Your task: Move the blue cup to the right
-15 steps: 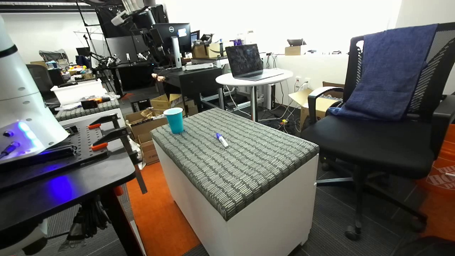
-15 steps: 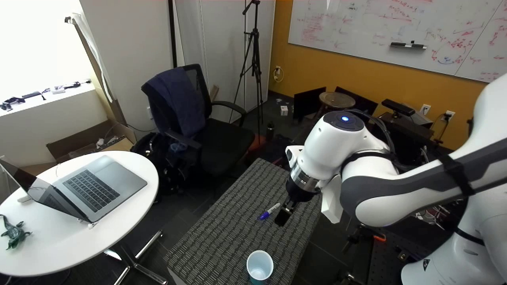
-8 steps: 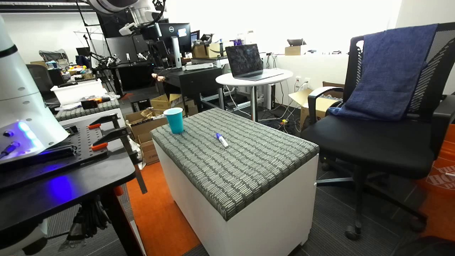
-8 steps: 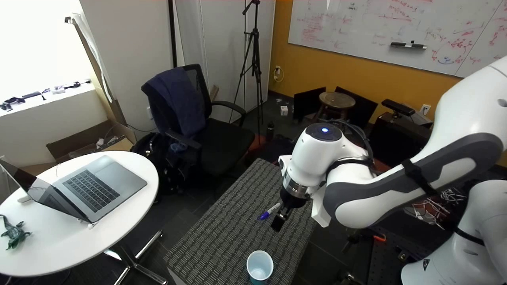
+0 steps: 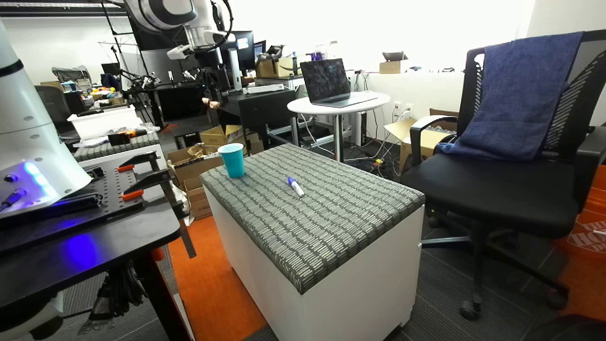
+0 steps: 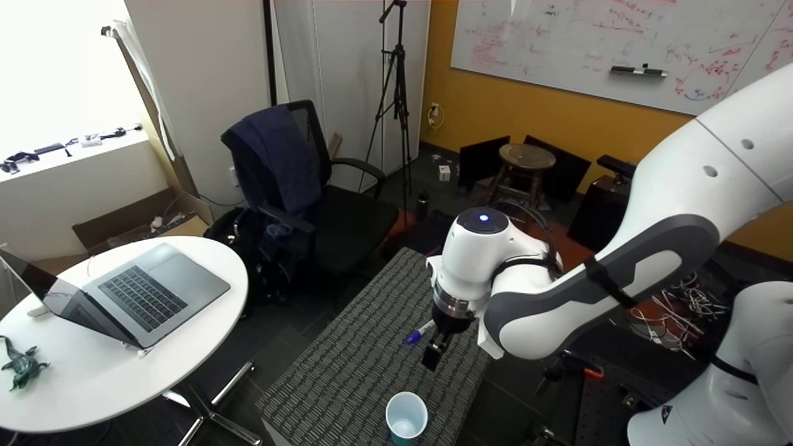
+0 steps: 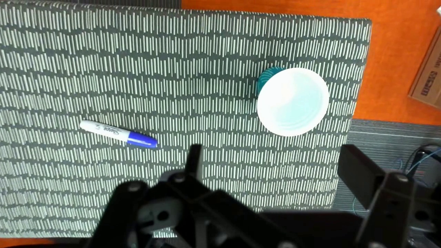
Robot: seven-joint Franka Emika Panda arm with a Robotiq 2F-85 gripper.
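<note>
Gripper (image 7: 270, 155): released, jaws spread wide in the wrist view, hanging in the air over the bench (image 5: 326, 222)
Cup (image 7: 293, 101): teal-blue outside, pale inside, upright on the bench near one end
Cup vs gripper: apart; in the wrist view the cup shows higher up, its mouth lying within the sideways span of the jaws
Marker (image 7: 119, 133): white body, blue-purple cap, flat on the bench, well apart from the cup, cap being the end nearer to it
Bench build: white sides, grey patterned cushion on top
Arm (image 6: 557, 316): extended over the bench in an exterior view, base on a black table (image 5: 132, 227) near the bench
Clamps (image 5: 147, 182): black with orange handles, at the black table's edge
Chair (image 5: 492, 189): black, beside the bench, blue cloth (image 5: 521, 99) draped over its back
Round table (image 6: 167, 378): white top, laptop (image 6: 155, 297) on it with the lid up, small green toy (image 6: 23, 365) near the rim
Rug (image 5: 213, 279): orange, alongside the bench; cardboard boxes (image 5: 199, 168) near the cup's end
Wall (image 6: 514, 111): yellow, whiteboard (image 6: 619, 49) on it with mostly red writing; tripod (image 6: 399, 80) and wooden stool (image 6: 526, 158) nearby
</note>
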